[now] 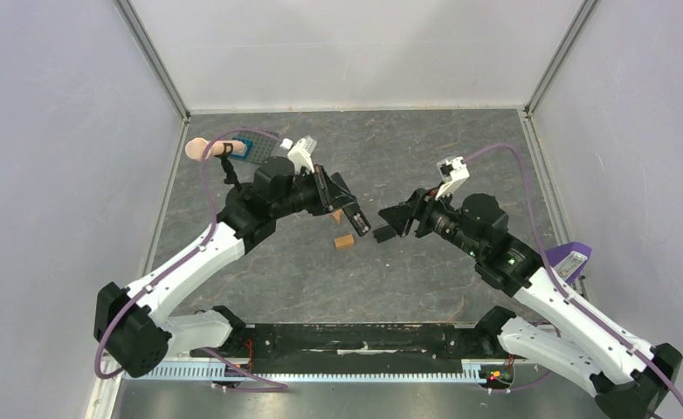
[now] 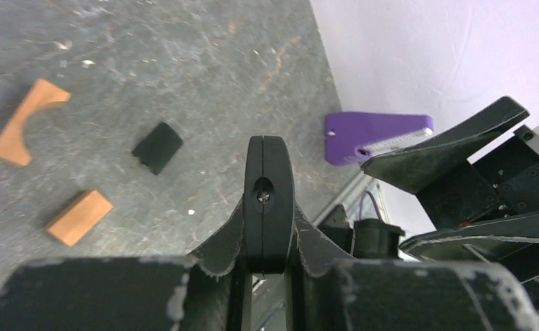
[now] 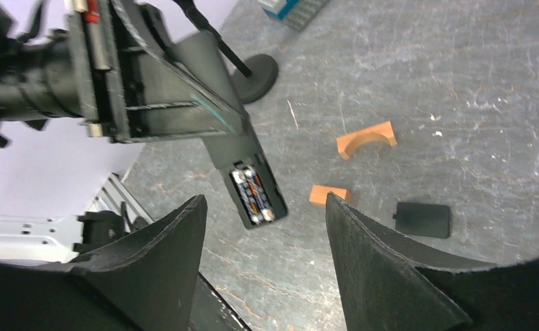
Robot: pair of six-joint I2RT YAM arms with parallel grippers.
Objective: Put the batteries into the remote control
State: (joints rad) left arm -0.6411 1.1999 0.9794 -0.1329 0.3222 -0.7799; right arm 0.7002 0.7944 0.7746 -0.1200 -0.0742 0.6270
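Batteries: right wrist only (left tool grips remote control); right tool wide.

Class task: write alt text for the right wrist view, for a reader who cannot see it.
The left tool holds a slim black plastic remote control, battery bay open with batteries inside. The right tool, fingers open, frames it; a flat black cover and two orange blocks lie on the grey table.

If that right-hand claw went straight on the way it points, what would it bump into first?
Probably the slim black plastic remote control: its open battery end, held up by the left gripper, lies dead ahead between the right gripper's open jaws. How near is hard to tell.
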